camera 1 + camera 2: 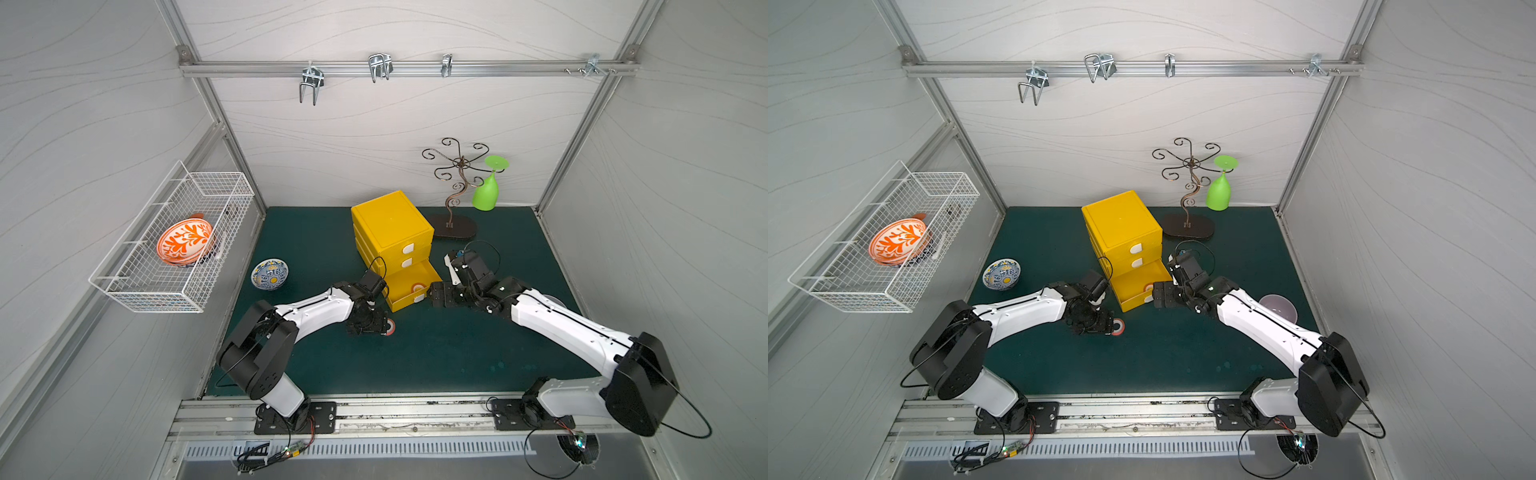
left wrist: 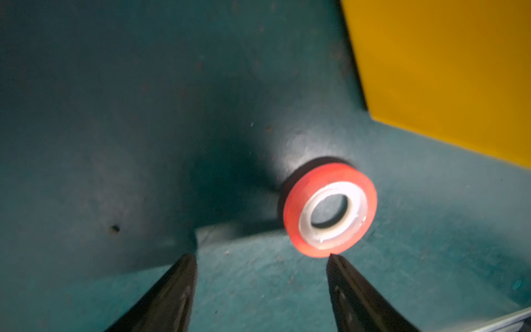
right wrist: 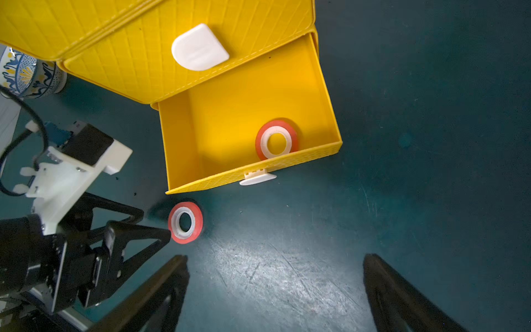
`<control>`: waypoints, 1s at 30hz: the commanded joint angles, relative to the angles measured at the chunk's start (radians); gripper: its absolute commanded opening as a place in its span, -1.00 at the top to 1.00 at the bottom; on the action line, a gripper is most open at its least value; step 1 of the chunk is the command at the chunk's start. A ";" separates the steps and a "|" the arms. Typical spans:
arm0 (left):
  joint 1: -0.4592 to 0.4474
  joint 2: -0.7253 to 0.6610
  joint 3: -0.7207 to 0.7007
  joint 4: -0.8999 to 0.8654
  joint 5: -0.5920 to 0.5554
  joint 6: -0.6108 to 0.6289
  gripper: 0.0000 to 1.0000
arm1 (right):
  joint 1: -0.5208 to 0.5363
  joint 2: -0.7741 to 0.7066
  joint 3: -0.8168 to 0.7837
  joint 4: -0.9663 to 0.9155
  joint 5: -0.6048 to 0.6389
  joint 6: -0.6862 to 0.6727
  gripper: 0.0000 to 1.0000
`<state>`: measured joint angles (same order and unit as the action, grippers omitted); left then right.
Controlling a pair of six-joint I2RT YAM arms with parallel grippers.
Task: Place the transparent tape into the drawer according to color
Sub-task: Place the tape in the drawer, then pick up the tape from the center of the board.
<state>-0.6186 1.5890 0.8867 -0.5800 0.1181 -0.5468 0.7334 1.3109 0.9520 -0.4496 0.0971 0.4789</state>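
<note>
Now: red tape roll (image 2: 330, 206) flat on green mat (image 2: 115, 143), just in front of open bottom drawer (image 3: 230, 115), outside it. 2nd red roll (image 3: 276, 140) inside drawer, by front wall. L gripper (image 2: 261, 258) jaws apart, nothing between; roll just past one fingertip. R gripper (image 3: 275, 258) jaws spread wide, empty, above mat near drawer front. Upper 2 drawers of yellow cabinet (image 1: 390, 220) shut, white pull tabs (image 3: 200, 47).
</note>
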 commanded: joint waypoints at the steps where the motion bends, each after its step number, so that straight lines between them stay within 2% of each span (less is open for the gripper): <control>1: -0.008 0.027 0.049 0.041 -0.033 -0.024 -0.51 | 0.003 -0.025 -0.008 -0.029 0.011 -0.002 -0.98; 11: -0.010 0.082 0.060 0.062 -0.069 -0.044 -0.41 | -0.014 -0.037 -0.003 -0.039 0.009 -0.015 -0.98; 19: -0.047 0.114 0.096 -0.020 -0.135 -0.010 -0.31 | -0.019 -0.049 -0.001 -0.047 0.006 -0.018 -0.97; 26: -0.061 0.164 0.105 -0.037 -0.144 0.004 -0.29 | -0.020 -0.047 -0.007 -0.041 -0.008 -0.009 -0.98; 30: -0.070 0.188 0.124 -0.052 -0.146 0.013 -0.16 | -0.020 -0.054 -0.004 -0.046 -0.005 -0.010 -0.98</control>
<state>-0.6819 1.7245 1.0019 -0.6327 -0.0322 -0.5537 0.7193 1.2896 0.9482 -0.4728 0.0952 0.4721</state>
